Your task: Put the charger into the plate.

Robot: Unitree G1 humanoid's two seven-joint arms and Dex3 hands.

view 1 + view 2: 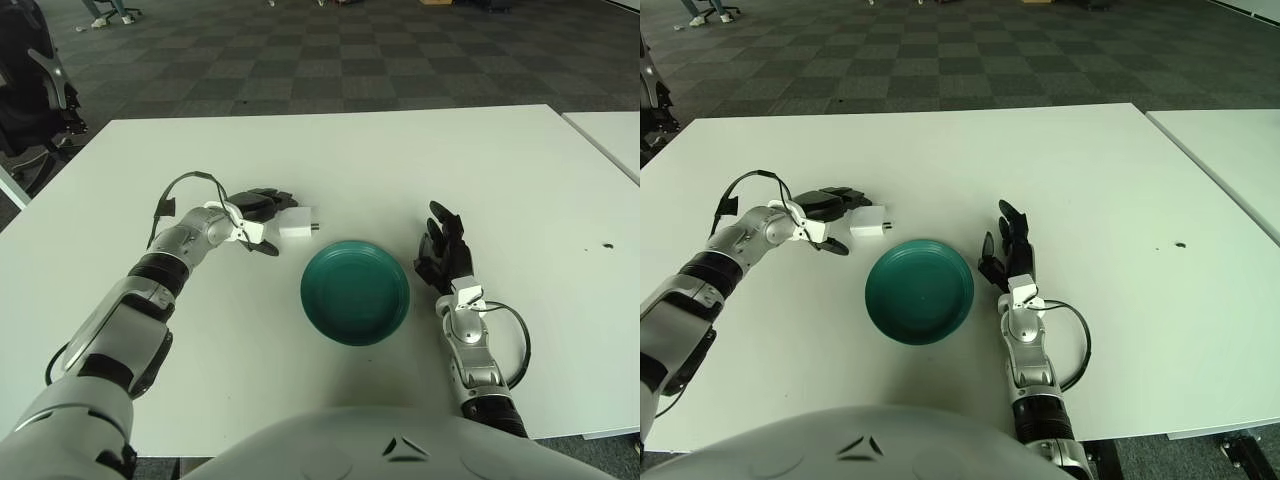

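So the charger [296, 222], a little white block with its prongs pointing away from the left robot hand [259, 208], sits right at that hand's fingertips on the white counter [520, 180]. The dark fingers reach over its near edge and the thumb hangs lower down on the robot's side, but I honestly can't tell if they're actually clamped on it or just touching it. The charger looks like it's flat on the counter.

The green plate [355, 291] is just past the charger on the side away from the left robot hand and a bit closer to the robot's body, near it but not touching. Nothing is in it.

The right robot hand [443, 252] shows just beside the plate on its far side, fingers pointing up and loosely spread, holding nothing.

View differences: the right eye view shows a similar strip of counter between the charger [869, 222] and the plate rim [940, 250], while the left eye view picks up a dark chair [35, 90] off the left robot hand's outer side.
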